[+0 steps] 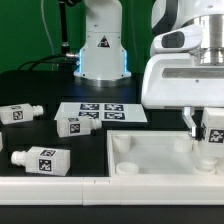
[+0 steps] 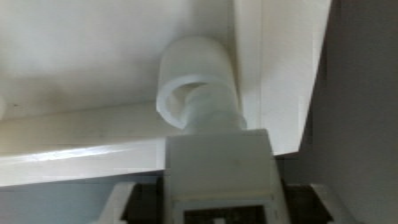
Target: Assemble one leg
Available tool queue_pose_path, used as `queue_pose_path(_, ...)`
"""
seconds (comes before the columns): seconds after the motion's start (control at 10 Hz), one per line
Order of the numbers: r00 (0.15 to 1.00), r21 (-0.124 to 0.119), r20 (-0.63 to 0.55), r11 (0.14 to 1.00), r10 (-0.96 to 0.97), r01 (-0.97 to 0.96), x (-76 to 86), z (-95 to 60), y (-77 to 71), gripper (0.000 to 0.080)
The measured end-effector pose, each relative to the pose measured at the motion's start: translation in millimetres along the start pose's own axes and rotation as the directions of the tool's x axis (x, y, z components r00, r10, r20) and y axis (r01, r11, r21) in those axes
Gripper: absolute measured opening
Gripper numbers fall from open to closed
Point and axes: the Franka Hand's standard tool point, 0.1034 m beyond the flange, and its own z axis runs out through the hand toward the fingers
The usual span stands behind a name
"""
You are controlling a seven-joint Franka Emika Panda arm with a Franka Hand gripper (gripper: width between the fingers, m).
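My gripper is shut on a leg, a small white block with a black-and-white tag, held upright over the near right corner of the large white tray-like piece. In the wrist view the held leg fills the middle, its round peg pointing down at the tray's corner by the rim; whether the peg touches the tray I cannot tell. Three more legs lie on the black table: one at the exterior view's far left, one near the marker board, one at the front left.
The marker board lies flat behind the tray. A white robot base stands at the back. A white strip runs along the table's front edge.
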Motion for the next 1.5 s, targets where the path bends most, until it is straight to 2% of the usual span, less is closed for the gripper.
queue_pose_path(0.2, 1.0, -0.001, -0.012, 1.0, -0.013, 0.013, 1.1, 1.5, 3.5, 0.0284)
queue_pose_path(0.7, 1.0, -0.011, 0.002, 1.0, -0.021, 0.021, -9.6, 13.8, 3.3, 0.0284)
queue_pose_path(1.3, 0.999, -0.007, -0.047, 1.0, 0.004, -0.005, -6.9, 15.7, 3.3, 0.0284)
queue_pose_path(1.4, 0.999, -0.01, -0.035, 1.0, 0.0, -0.001, -7.4, 16.0, 4.0, 0.0519)
queue_pose_path(1.5, 1.0, -0.011, -0.019, 1.0, -0.007, 0.007, -4.6, 13.1, 4.3, 0.0519)
